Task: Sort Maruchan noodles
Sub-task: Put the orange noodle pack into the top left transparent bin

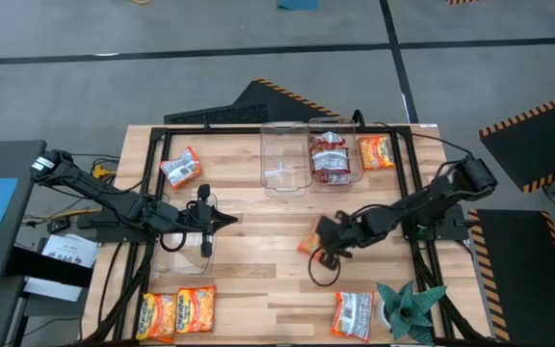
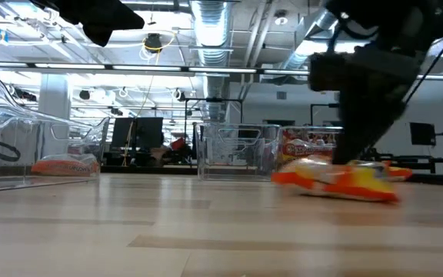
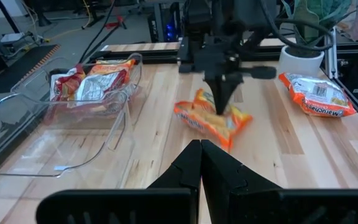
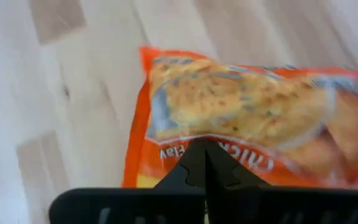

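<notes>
Resting near the table (image 1: pixel 258 289) centre, the left gripper (image 1: pixel 227 221) points its closed, empty fingers toward the orange noodle packet (image 3: pixel 213 118). That packet lies flat on the wood, just right of centre. Directly over it, the right gripper (image 3: pixel 221 106) presses down, fingers pinched together on its edge.

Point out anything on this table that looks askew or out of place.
One orange packet sits mid-table under the right end effector, which is shut with its tip at the packet's edge; in the low view it looks crumpled, with one end lifted off the wood. The other loose packets lie flat near the table's edges.
</notes>
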Robot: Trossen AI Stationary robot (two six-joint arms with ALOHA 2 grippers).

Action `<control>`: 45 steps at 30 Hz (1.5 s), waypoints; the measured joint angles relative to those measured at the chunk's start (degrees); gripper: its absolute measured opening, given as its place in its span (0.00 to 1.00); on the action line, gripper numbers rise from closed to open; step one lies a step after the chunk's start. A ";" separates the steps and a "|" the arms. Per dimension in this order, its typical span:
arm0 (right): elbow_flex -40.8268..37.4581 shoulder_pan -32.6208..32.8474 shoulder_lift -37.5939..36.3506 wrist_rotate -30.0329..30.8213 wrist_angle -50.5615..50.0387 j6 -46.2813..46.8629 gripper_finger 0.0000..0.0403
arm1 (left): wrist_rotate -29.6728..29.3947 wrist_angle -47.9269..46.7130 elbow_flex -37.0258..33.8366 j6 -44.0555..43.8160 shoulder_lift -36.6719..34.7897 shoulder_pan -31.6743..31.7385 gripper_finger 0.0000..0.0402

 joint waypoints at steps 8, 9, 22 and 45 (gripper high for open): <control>10.82 -0.60 12.46 -0.27 4.98 -13.63 0.05 | 0.04 -0.12 0.00 0.00 0.00 0.00 0.00; 12.59 -0.54 13.16 -0.60 4.18 -15.87 0.06 | 0.04 -0.18 0.00 0.12 0.00 0.02 0.00; 20.36 0.93 8.19 5.21 -18.12 -13.18 0.19 | 0.05 -0.37 0.00 0.11 0.00 0.00 0.00; 11.83 -1.51 9.37 4.02 -5.69 -25.89 0.64 | 0.24 -0.28 0.00 0.09 0.00 0.00 0.00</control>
